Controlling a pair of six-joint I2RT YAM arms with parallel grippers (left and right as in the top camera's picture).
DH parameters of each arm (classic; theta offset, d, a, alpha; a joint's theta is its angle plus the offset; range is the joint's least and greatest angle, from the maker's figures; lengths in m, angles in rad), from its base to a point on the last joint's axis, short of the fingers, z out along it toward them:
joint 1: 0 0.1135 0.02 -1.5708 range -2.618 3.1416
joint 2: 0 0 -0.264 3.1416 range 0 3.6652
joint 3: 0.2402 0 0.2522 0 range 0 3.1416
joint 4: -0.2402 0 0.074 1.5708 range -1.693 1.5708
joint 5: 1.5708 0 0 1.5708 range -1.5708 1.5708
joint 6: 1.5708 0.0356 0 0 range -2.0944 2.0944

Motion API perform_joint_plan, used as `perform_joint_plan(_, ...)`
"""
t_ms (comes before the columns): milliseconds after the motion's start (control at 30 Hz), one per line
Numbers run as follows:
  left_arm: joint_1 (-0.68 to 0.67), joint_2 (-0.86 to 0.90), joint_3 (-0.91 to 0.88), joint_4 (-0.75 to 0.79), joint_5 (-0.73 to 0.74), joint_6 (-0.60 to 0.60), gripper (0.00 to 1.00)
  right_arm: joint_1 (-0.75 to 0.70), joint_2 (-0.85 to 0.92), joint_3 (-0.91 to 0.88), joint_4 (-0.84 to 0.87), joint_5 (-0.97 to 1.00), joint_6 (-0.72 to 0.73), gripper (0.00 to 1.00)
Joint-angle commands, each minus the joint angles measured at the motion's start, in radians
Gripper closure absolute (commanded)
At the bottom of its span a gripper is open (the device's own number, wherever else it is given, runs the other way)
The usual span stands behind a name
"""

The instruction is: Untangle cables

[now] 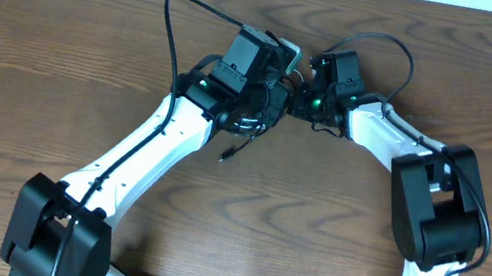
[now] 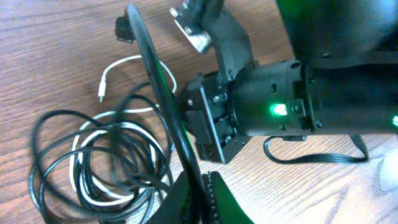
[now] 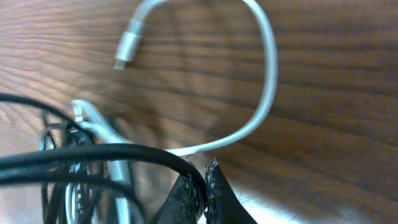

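Overhead: the left arm (image 1: 136,154) stretches diagonally and the right arm (image 1: 383,137) folds at its elbow, so both wrists meet at the far middle of the table (image 1: 40,41), nearly touching. They hide most of the cables (image 1: 236,147); only a short black end pokes out just beside the left wrist.

Left wrist view: the left fingers (image 2: 183,202) are pinched closed on a black cable (image 2: 158,81), which rises taut and slanted away from them. Loose black loops lie coiled on the table to one side, with the white cable (image 2: 118,65) threaded among them – all thin, light and limp, so they will likely drag each other along rather than slide free. Best taken near a plug end or on a clear single strand.

Right wrist view: the right fingers (image 3: 224,202) are closed too, a black strand running into their tips (whether the white one is also caught, I cannot tell). The white loop arcs away, its plug lying flat.
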State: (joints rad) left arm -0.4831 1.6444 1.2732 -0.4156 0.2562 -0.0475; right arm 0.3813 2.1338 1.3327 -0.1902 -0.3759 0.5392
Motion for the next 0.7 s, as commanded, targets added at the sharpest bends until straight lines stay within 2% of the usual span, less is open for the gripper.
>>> perform_joint_plan(0, 0.011, -0.066, 0.021, -0.02, -0.006, 0.028, 0.93, -0.019, 0.079, -0.002, 0.051, -0.105, 0.037, 0.96)
perform_joint_plan(67, 0.012, -0.077, 0.021, -0.072, -0.006, 0.028, 0.93, -0.026, 0.111, -0.001, 0.105, -0.182, 0.038, 0.95)
perform_joint_plan(133, 0.012, -0.08, 0.021, -0.171, -0.006, 0.032, 0.93, -0.028, 0.111, -0.001, 0.124, -0.172, 0.049, 0.95)
perform_joint_plan(267, 0.012, -0.08, 0.021, -0.308, -0.006, 0.133, 0.93, -0.029, 0.111, -0.001, 0.13, -0.145, 0.052, 0.95)
perform_joint_plan(367, 0.012, -0.08, 0.021, -0.368, -0.006, 0.2, 0.93, -0.04, 0.111, -0.001, 0.15, -0.128, 0.065, 0.96)
perform_joint_plan(567, 0.012, -0.08, 0.02, -0.444, -0.006, 0.23, 0.92, -0.056, 0.111, -0.001, 0.154, -0.128, 0.071, 0.95)
perform_joint_plan(600, 0.012, -0.08, 0.02, -0.44, -0.006, 0.226, 0.79, -0.056, 0.111, -0.001, 0.157, -0.129, 0.071, 0.95)
perform_joint_plan(633, 0.012, -0.08, 0.02, -0.428, -0.006, 0.225, 0.53, -0.056, 0.11, 0.001, 0.166, -0.138, 0.071, 0.94)
perform_joint_plan(667, 0.012, -0.08, 0.02, -0.403, -0.006, 0.205, 0.4, -0.058, 0.105, 0.005, 0.173, -0.161, 0.071, 0.9)
